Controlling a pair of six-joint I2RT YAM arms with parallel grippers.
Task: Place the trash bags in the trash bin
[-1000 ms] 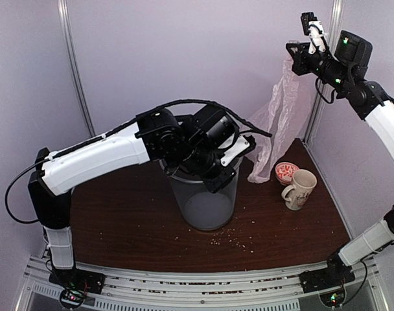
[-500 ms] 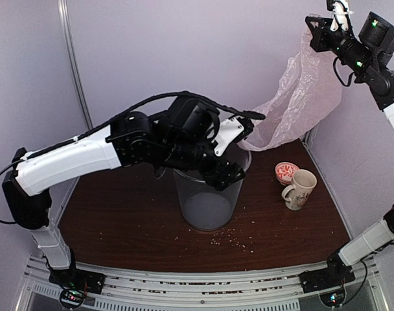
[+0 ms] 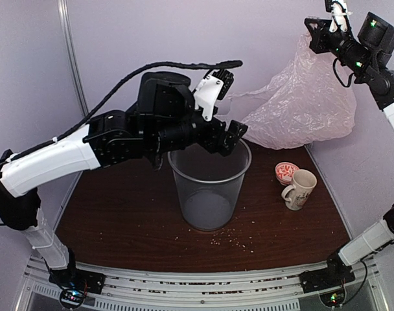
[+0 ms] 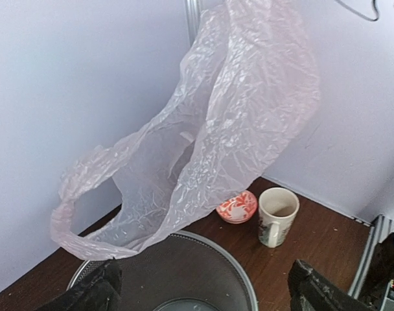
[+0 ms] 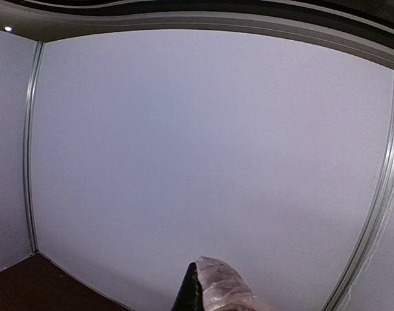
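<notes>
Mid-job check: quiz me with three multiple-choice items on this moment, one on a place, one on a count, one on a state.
1. Relative to the grey see-through cylindrical bin, where does the cream patterned mug stand?
A. inside it
B. to its right
C. to its left

2. How many thin pinkish-white plastic bags are in view?
A. one
B. two
C. three

3. How do the left gripper jaws stand?
A. shut on the bag
B. open, gripping nothing
C. shut on the bin's rim

Answers:
1 B: the mug sits beside the small red-and-white bowl, right of the bin.
2 A: a single bag hangs from the shut right gripper.
3 B: the jaws are spread wide above the bin.
</notes>
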